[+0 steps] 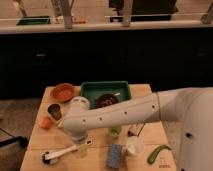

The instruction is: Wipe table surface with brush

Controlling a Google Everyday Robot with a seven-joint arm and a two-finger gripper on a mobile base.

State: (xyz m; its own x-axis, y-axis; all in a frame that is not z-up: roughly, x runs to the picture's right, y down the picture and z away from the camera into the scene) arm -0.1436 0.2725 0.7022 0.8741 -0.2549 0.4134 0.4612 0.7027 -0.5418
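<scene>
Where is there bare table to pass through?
Bare table surface shows at the left edge, between the small orange object and the brush; the pincer hangs by the brush's handle. The front right is crowded: blue sponge, white cup, cucumber.

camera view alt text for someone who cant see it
A white robot arm reaches across a wooden table, its gripper down by the handle of a white brush near the front edge. A green tray sits behind.
</scene>
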